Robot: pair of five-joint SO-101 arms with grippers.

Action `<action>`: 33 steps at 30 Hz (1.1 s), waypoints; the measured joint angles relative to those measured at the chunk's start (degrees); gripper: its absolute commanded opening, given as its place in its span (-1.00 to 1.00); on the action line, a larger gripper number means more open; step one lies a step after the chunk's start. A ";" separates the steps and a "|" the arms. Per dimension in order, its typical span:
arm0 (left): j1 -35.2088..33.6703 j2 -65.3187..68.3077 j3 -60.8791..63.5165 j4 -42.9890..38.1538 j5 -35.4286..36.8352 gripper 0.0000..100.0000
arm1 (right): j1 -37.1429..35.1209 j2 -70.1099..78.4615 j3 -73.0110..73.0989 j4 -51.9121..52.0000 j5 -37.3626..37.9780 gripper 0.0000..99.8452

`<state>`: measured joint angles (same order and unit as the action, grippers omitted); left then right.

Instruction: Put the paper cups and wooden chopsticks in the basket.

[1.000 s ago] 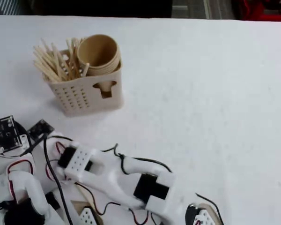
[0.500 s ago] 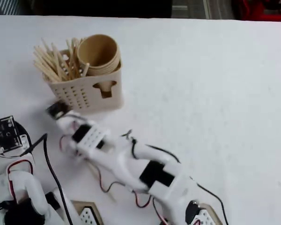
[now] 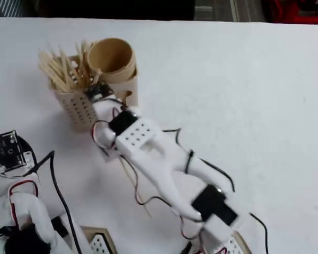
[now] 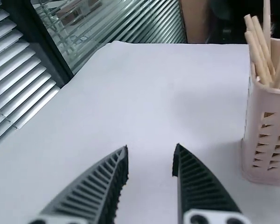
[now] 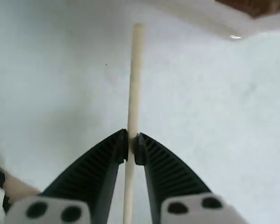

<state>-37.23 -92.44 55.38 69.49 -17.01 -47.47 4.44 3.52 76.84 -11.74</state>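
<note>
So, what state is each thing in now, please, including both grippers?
basket: upright, holds cups and chopsticks.
paper cups: nested, mouths up, inside the basket.
bundled chopsticks: standing in the basket.
single chopstick: held, not yet in the basket.
right gripper: shut on the single chopstick.
left gripper: open, empty.

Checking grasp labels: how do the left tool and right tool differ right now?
The left tool is open and empty; the right tool is shut on a wooden chopstick. The left tool faces bare table with the basket off to one side; the right tool is up at the basket in the high view. Both are black and ribbed.
</note>
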 measured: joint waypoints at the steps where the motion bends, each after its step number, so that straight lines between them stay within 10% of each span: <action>1: 1.76 0.00 0.00 0.00 0.00 -0.66 | 0.00 -1.85 0.00 1.58 0.00 -0.96; 22: 26.81 -0.26 21.80 -7.74 0.00 -0.66 | 0.79 -37.63 0.00 14.77 0.00 -0.97; 33: 35.69 -0.18 36.66 -14.68 0.00 -0.66 | 0.97 -47.38 0.00 -0.09 0.00 -0.97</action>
<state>-1.54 -92.62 92.04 54.81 -17.01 -46.51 -42.95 3.52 76.75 -11.74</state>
